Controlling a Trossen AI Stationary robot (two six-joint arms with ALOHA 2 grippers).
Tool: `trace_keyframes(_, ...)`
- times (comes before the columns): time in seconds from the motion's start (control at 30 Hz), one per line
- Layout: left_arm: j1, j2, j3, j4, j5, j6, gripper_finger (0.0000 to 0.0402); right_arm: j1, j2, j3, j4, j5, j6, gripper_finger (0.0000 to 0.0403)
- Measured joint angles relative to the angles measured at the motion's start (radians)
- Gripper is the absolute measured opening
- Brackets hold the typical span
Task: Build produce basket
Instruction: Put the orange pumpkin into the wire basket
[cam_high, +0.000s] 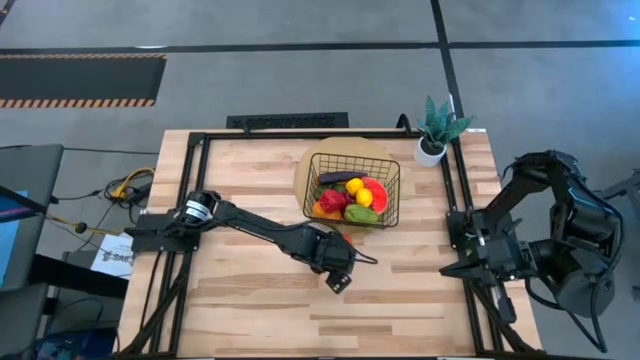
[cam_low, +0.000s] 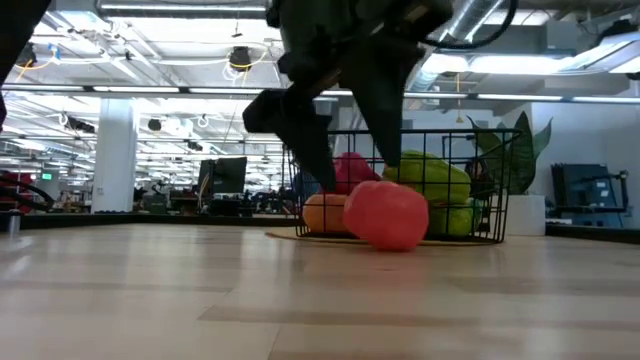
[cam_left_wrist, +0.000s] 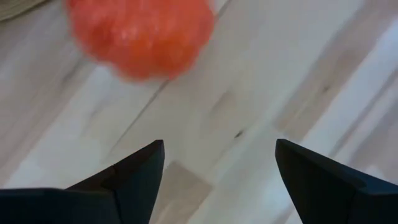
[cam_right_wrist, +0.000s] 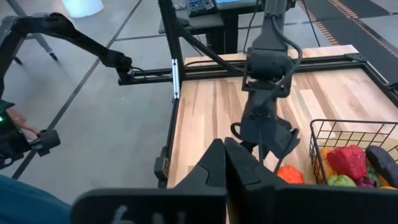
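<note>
- Spanning most of the high view, the wooden tabletop (cam_high: 250, 300) carries the task's things inside a black frame; the left arm reaches across it from the left edge, and the right arm waits folded at the right edge, its right gripper (cam_right_wrist: 225, 163) pressed together and holding nothing.
- The basket (cam_high: 352, 189) stands toward the far middle of the tabletop on a round tan mat (cam_high: 308, 170), already loaded with produce: a purple eggplant (cam_high: 340, 178), a red pepper (cam_high: 333, 199), a lemon (cam_high: 363, 198) and a green piece (cam_high: 361, 214) among others.
- The left gripper (cam_high: 338, 262) hovers low just near the basket's front-left corner, fingers spread wide and empty.
- One orange-red fruit (cam_low: 387, 213) lies loose on the tabletop just outside the basket's near wall, ahead of the spread fingers (cam_left_wrist: 134, 180) in the left wrist view.
- Judgement: the step in hand is collecting this last stray piece; the load is nearly complete.
- The next move calls for advancing the spread fingers astride the fruit, closing, lifting clear of the wire rim and releasing over the pile.
- Obstructions: the flared wire wall sits close behind the fruit and may foul a finger; a round fruit may roll when nudged. A potted plant (cam_high: 436, 128) stands well clear at the far right corner.
</note>
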Motion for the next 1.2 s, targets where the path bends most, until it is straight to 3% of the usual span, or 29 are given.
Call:
trace_keyframes(0.37,-0.05,-0.002,0.059,0.002,-0.244,-0.002,0.0293,-0.002,0.0,0.0,0.001,0.001,0.0,0.0007)
trace_keyframes(0.67,-0.05,-0.002,0.058,-0.028,-0.346,0.098,0.0292,-0.002,0.0,0.0,0.033,0.002,0.001,0.0007)
trace_keyframes(0.93,-0.036,-0.002,0.058,-0.034,-0.362,0.158,0.0292,-0.002,0.0,0.0,0.076,0.005,0.001,0.0008)
trace_keyframes(1.2,-0.01,-0.001,0.057,-0.059,-0.38,0.107,0.0287,-0.002,0.0,0.0,0.139,0.007,0.0,0.0008)
